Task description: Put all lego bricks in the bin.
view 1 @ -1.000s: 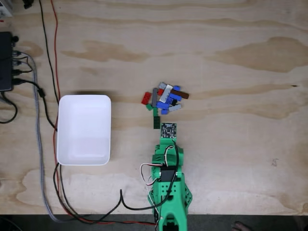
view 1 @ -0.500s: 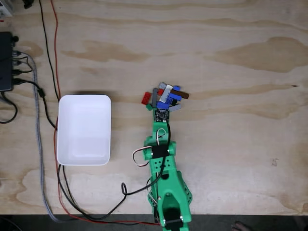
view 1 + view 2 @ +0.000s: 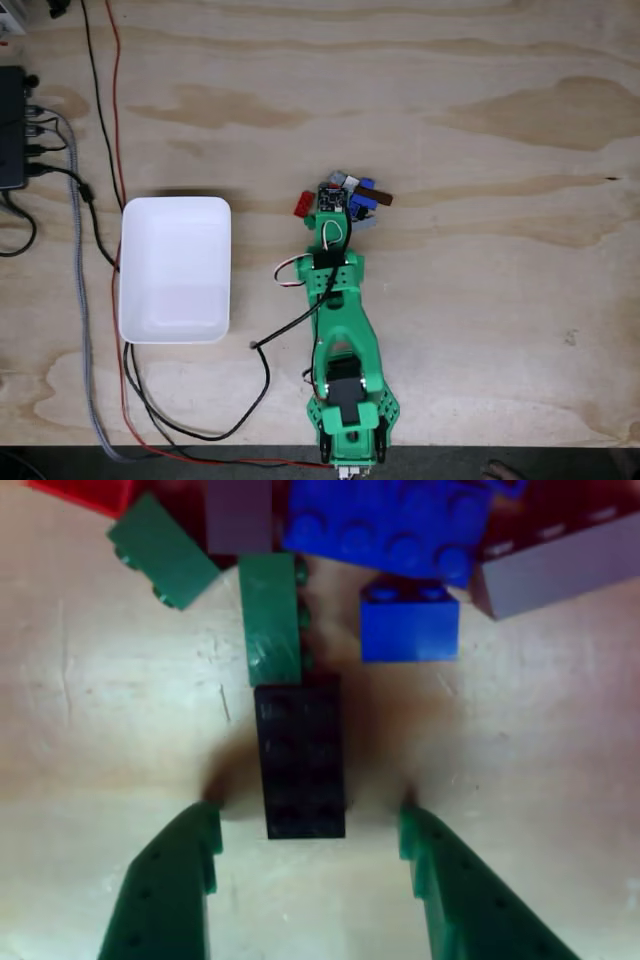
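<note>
Lego bricks (image 3: 400, 525): studded, heaped | gripper (image 3: 308, 835) astride dark plate (image 3: 300, 755)

The bricks (image 3: 300, 760) come in black, dark green, bright blue, grey and red, the black one nearest the green gripper (image 3: 308, 825). In the fixed view the arm (image 3: 340, 330) is bright green and the bin (image 3: 175, 268) plain white. The table (image 3: 480, 300) is pale wood with darker brown grain streaks.
</note>
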Tool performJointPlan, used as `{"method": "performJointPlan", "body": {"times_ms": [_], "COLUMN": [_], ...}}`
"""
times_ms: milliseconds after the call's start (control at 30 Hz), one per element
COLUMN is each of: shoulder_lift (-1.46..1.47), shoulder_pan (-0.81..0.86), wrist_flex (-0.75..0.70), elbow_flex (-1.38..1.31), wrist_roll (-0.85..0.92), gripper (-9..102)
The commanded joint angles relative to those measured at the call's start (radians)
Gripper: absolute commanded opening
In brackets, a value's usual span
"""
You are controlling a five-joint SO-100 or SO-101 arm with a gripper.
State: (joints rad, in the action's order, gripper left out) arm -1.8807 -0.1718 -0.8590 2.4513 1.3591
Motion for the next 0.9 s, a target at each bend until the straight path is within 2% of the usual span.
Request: {"method": "performJointPlan", "body": {"times_ms": [0,33,67,167,233,300,400,467,533,633,767,867], "shoulder_lift": [0.054,0.063,0.078,0.089,-0.006,-0.199,-0.446,-0.495,-0.479,-0.400,-0.242,-0.095], "shoulder_pan": [0.003,0.000,-0.002,-0.015,-0.037,-0.092,-0.172,-0.216,-0.256,-0.359,-0.554,-0.675], "wrist_flex": [0.066,0.087,0.098,0.092,0.061,-0.104,-0.362,-0.529,-0.611,-0.638,-0.578,-0.578], "elbow_flex": [-0.086,-0.089,-0.101,-0.135,-0.130,-0.163,-0.347,-0.489,-0.571,-0.600,-0.604,-0.732], "wrist_roll": [0.018,0.021,0.020,0.002,-0.055,-0.144,-0.331,-0.408,-0.446,-0.480,-0.595,-0.663], "gripper": [10,2,0,0,0,0,0,0,0,0,0,0]}}
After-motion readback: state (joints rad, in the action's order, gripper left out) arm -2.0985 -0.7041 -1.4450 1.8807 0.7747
